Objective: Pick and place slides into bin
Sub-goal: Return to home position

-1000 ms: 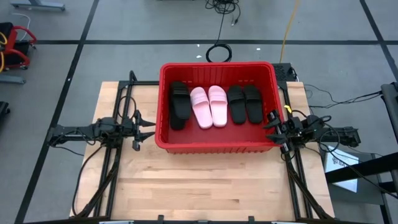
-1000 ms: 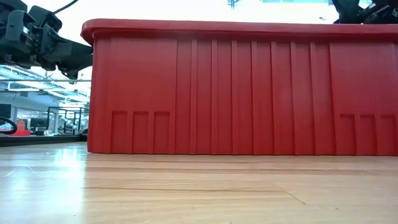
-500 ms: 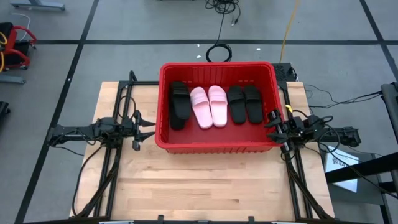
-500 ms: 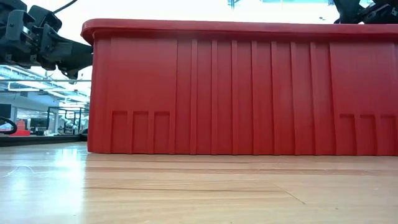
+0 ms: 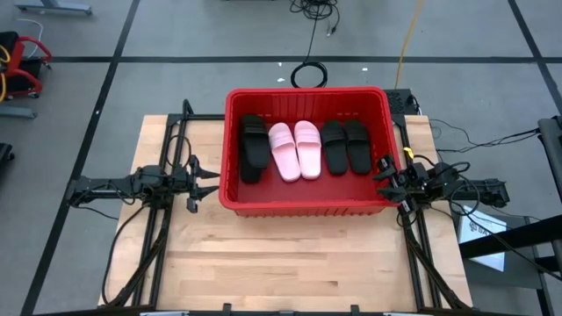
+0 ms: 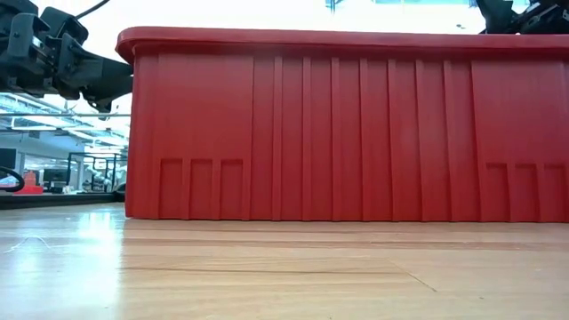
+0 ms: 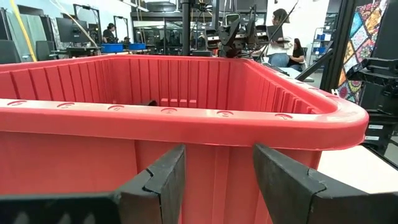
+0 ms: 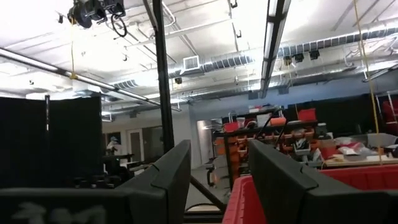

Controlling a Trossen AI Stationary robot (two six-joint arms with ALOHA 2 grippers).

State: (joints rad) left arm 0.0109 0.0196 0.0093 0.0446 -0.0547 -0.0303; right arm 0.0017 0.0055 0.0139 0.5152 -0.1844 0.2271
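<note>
Though amid workshop, wooden table under bin

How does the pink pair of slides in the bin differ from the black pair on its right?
Colour: the pink pair is pale pink, the black pair is black. Place: the pink pair lies at the middle of the bin, while the black pair lies between it and the right wall. Shared: both pairs lie flat, side by side, inside the bin.

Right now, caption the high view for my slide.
Pink slides between black slides in the red bin; left gripper and right gripper open beside its sides.
</note>
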